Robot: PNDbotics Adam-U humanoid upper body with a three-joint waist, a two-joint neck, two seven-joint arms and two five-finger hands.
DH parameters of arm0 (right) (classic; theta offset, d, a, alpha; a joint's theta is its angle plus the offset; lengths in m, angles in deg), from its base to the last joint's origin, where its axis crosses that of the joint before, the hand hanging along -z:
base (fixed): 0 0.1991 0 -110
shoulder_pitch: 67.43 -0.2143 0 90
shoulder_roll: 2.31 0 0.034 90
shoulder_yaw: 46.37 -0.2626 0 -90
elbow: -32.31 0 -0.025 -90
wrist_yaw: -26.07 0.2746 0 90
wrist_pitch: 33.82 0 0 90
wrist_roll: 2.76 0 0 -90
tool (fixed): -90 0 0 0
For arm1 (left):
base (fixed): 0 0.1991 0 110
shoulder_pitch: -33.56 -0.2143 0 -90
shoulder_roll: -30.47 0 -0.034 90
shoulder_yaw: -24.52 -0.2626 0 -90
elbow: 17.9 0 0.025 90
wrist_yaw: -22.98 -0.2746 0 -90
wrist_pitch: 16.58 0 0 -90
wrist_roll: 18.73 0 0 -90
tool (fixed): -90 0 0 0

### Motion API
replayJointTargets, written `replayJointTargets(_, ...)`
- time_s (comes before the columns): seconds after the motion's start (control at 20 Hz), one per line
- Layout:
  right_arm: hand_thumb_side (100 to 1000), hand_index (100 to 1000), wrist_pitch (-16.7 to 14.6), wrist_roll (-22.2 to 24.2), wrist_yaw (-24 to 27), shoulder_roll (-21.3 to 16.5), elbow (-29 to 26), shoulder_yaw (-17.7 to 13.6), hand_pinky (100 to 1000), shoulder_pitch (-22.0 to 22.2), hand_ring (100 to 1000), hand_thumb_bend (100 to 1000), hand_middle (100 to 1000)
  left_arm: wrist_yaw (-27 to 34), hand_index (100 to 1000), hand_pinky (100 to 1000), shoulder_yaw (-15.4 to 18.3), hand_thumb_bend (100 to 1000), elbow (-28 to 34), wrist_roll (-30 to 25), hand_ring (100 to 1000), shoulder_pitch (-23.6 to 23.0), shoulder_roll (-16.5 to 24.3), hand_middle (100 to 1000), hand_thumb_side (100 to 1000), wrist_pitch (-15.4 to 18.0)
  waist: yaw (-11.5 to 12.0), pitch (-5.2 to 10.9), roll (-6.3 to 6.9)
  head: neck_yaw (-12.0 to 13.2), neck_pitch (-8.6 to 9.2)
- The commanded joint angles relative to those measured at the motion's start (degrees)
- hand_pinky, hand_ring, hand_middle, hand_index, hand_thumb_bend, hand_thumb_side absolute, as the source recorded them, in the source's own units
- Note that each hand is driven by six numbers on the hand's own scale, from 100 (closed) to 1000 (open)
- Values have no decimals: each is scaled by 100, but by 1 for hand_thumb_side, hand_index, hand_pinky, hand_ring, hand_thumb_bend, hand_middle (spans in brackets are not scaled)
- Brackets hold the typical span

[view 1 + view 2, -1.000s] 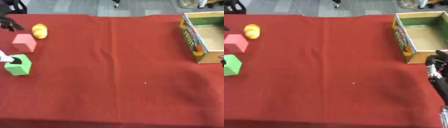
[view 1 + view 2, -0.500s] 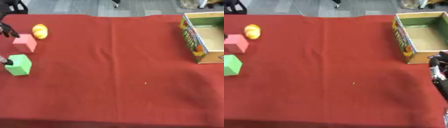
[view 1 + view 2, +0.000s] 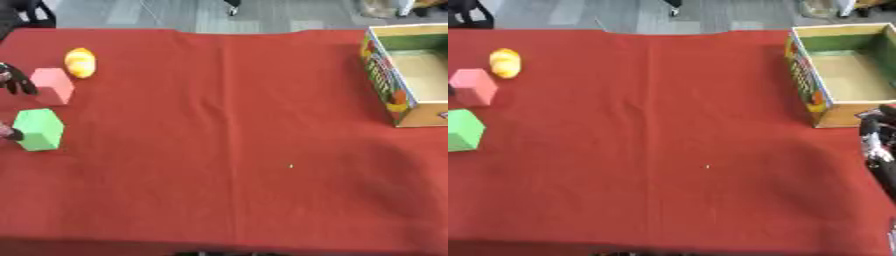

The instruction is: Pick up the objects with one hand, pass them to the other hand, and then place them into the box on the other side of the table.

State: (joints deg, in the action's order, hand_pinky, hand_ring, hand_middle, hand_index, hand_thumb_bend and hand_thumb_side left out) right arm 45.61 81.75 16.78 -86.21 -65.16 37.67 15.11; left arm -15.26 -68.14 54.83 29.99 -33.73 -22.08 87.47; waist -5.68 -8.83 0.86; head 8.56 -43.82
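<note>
Blocks, one pink (image 3: 52, 85) and one green (image 3: 39, 129), plus one yellow piece (image 3: 80, 62), lie at the cloth's left edge; one box (image 3: 842, 75) stands open at the far right. Only fingertips of the left hand (image 3: 12, 82) show beside the blocks, spread or closed I cannot tell. The right hand (image 3: 877, 150) waits below the box, fingers unclear. Best approach: close squarely on one block without nudging its neighbours.
</note>
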Motion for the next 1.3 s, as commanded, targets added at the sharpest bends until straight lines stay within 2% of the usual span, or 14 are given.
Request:
replayJointTargets(0.05, 618, 852, -8, 22, 21, -114, -64, -23, 742, -27, 713, 248, 703, -77, 857, 820, 11, 574, -108, -16, 761, 71, 108, 762, 301, -1, -9, 157, 65, 29, -29)
replayJointTargets(0.5, 620, 852, -16, 44, 41, -101, -55, -26, 743, -27, 712, 251, 708, -317, 824, 802, 18, 502, -462, 141, 724, -1, -26, 720, 295, -69, -5, 145, 44, 52, -29)
replayJointTargets(0.65, 621, 852, -17, 47, 48, -101, -54, -31, 743, -27, 712, 251, 709, -289, 739, 770, 54, 435, -516, 348, 629, -15, -42, 612, 286, -69, 1, 143, 34, 52, -29)
replayJointTargets(0.75, 621, 851, -19, 50, 51, -100, -54, -33, 743, -26, 712, 251, 709, -216, 698, 760, 95, 417, -479, 535, 595, -18, -44, 572, 284, -67, 10, 144, 28, 50, -29)
replayJointTargets(0.85, 619, 850, -22, 58, 49, -101, -55, -32, 743, -25, 711, 251, 708, -48, 654, 755, 148, 415, -390, 674, 564, -10, -44, 533, 287, -67, 21, 146, 23, 48, -29)
replayJointTargets(0.95, 618, 850, -27, 68, 42, -109, -62, -29, 743, -30, 710, 252, 708, 199, 649, 755, 225, 423, -191, 798, 562, -15, -35, 532, 290, -70, 33, 151, 14, 50, -29)
replayJointTargets(1.15, 609, 850, -48, 112, -24, -198, -115, 11, 745, -107, 712, 263, 710, 893, 635, 754, 411, 461, 452, 1121, 560, -52, -52, 525, 310, -108, 58, 163, -7, 38, -29)
replayJointTargets(1.3, 603, 854, -96, 252, -149, -330, -227, 164, 748, -283, 715, 271, 713, 1555, 633, 754, 428, 479, 964, 1403, 564, -89, -106, 528, 315, -135, 76, 179, -19, 28, -29)
